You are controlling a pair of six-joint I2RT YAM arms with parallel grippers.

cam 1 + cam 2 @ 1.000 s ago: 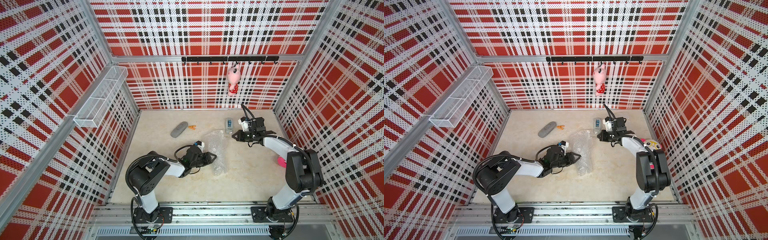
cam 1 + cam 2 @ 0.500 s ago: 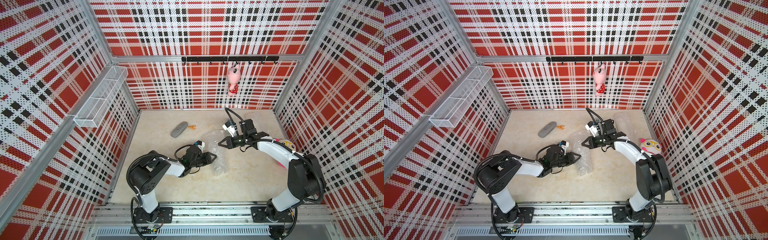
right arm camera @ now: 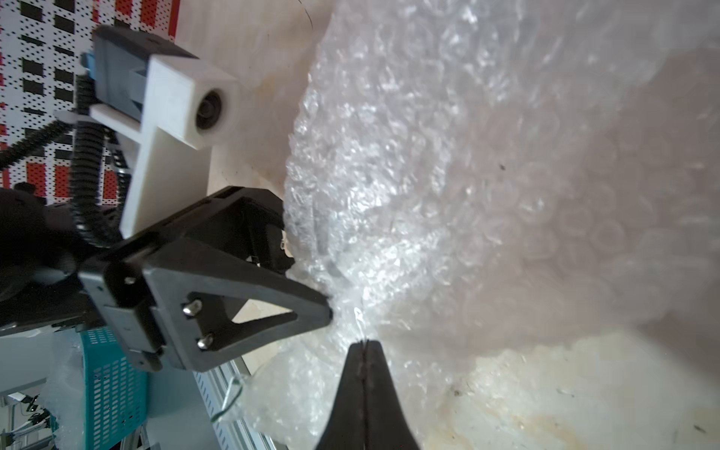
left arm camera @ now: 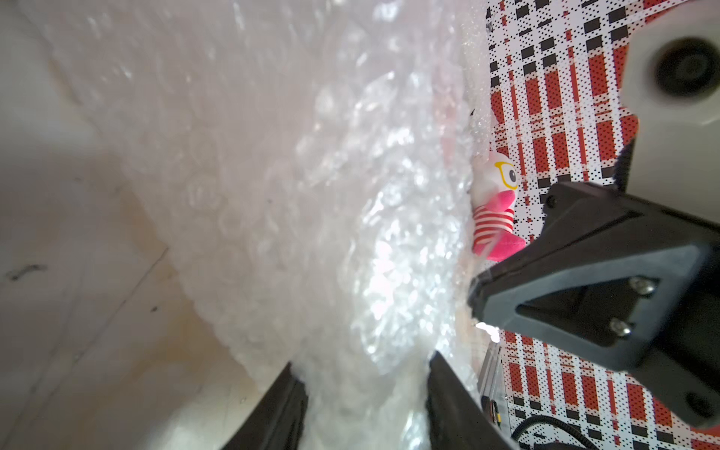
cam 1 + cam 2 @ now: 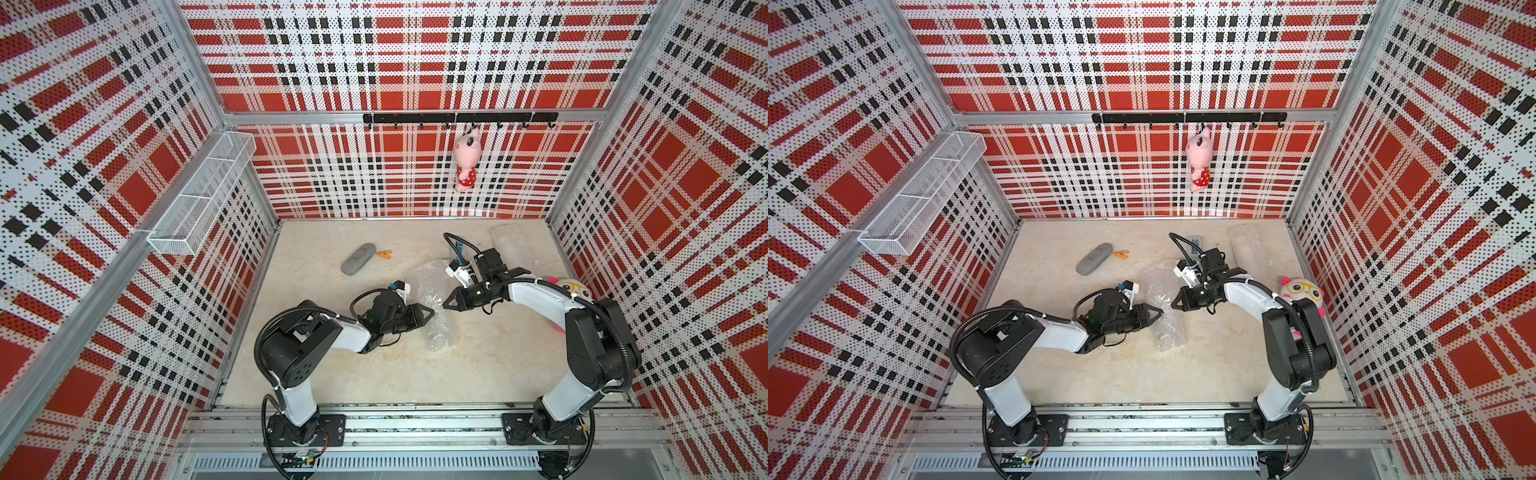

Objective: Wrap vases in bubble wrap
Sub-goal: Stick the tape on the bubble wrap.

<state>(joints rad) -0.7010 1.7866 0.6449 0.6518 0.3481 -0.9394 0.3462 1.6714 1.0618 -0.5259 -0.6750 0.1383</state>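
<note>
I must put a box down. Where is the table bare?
Bare: the front of the table, between the front rail and the bubble wrap bundle; also the back, behind the grey case. Crowded: around the bundle and by the toy.

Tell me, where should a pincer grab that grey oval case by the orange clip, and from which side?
Probably across the middle of the grey oval case, straight down from above. It lies flat, long and slim, so its long sides give the narrowest span; the rounded ends would likely slip. The middle also keeps clear of the orange clip beside one end.
</note>
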